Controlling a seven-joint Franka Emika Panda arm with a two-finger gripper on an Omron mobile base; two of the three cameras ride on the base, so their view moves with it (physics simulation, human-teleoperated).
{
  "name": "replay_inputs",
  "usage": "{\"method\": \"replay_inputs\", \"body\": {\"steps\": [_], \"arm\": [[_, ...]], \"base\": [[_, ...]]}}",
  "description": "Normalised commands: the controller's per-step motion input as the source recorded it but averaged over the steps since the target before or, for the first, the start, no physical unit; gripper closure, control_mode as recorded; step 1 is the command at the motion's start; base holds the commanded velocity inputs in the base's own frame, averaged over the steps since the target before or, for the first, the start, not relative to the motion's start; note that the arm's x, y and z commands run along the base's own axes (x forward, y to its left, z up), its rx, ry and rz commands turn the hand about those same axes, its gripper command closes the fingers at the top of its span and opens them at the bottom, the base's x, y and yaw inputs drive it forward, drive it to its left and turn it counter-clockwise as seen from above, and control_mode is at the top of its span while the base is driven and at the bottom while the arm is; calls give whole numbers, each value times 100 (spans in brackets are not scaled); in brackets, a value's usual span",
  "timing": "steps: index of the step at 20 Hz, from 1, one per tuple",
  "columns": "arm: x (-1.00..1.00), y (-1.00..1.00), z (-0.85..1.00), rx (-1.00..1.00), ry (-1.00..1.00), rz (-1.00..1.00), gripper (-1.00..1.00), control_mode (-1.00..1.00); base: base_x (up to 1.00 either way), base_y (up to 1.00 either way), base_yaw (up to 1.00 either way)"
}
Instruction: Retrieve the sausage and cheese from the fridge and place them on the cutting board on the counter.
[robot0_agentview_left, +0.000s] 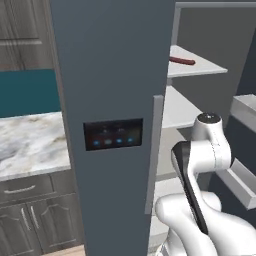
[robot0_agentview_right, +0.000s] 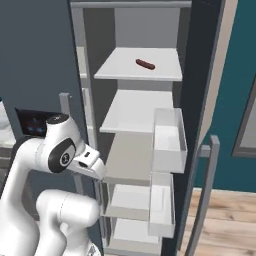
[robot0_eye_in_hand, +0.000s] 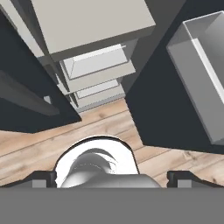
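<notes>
One fridge door (robot0_agentview_right: 197, 125) stands swung open to the right, its two white bins (robot0_agentview_right: 167, 140) facing the bare shelves (robot0_agentview_right: 135, 112), while the left door (robot0_agentview_left: 107, 125) with the black panel (robot0_agentview_left: 113, 134) is slightly open. Alone on the top shelf, toward the far side, lies the sausage (robot0_agentview_right: 145, 64). Low in the hand view the gripper (robot0_eye_in_hand: 112, 178) points down at the wooden floor (robot0_eye_in_hand: 39, 144) with its fingertips (robot0_eye_in_hand: 180, 177) spread wide apart, holding nothing.

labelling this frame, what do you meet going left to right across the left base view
Marble counter → slightly open fridge door with its black lit panel → grey door handle → sausage on an upper white shelf → door bin at the right edge.
</notes>
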Motion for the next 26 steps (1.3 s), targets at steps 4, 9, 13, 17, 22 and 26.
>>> {"method": "replay_inputs", "body": {"steps": [4, 9, 13, 17, 22, 26], "arm": [[0, 0, 0, 0, 0, 0, -100, 100], [0, 0, 0, 0, 0, 0, -100, 100], [0, 0, 0, 0, 0, 0, -100, 100], [0, 0, 0, 0, 0, 0, -100, 100], [0, 0, 0, 0, 0, 0, -100, 100], [0, 0, 0, 0, 0, 0, -100, 100]], "base": [[33, -21, 11], [33, -28, 20], [18, -47, 7], [23, -31, -2], [18, -5, 0], [0, 0, 0]]}}
